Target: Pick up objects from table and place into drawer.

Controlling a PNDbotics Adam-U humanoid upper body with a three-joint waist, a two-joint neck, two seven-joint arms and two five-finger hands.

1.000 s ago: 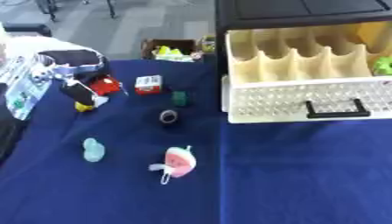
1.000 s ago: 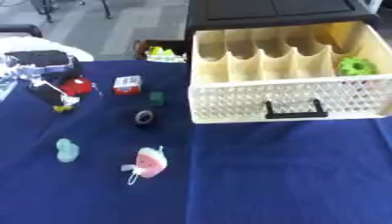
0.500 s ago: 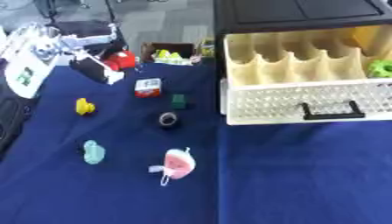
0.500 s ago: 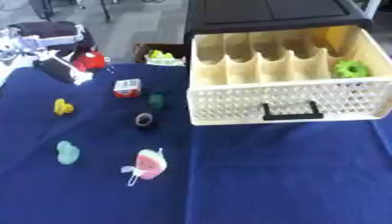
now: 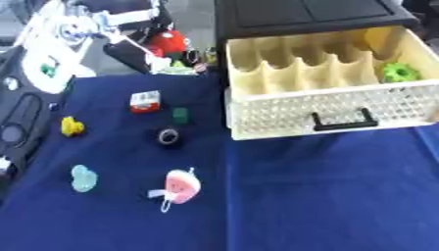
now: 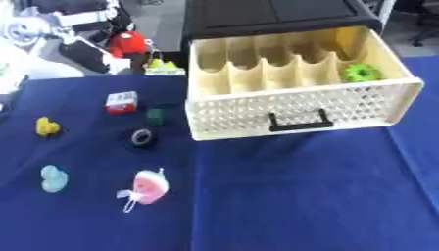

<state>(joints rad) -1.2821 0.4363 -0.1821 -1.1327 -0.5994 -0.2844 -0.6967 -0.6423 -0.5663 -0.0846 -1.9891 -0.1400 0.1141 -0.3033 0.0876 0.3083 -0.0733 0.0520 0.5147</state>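
Presently: left hand (image 5: 129, 37), raised at far left above the surface's far edge, fingers curled round a red object (image 5: 169, 41). Cream drawer (image 6: 291, 105), pulled open at far right, holds a green object (image 6: 361, 73) in its rightmost compartment. On the blue surface (image 5: 326, 196): yellow piece (image 5: 71, 126), red-white block (image 5: 145, 101), green cube (image 5: 180, 115), black ring (image 5: 168, 136), teal piece (image 5: 83, 178), pink watermelon slice (image 5: 180, 186).

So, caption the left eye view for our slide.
Left hand carries a red toy toward the open drawer.
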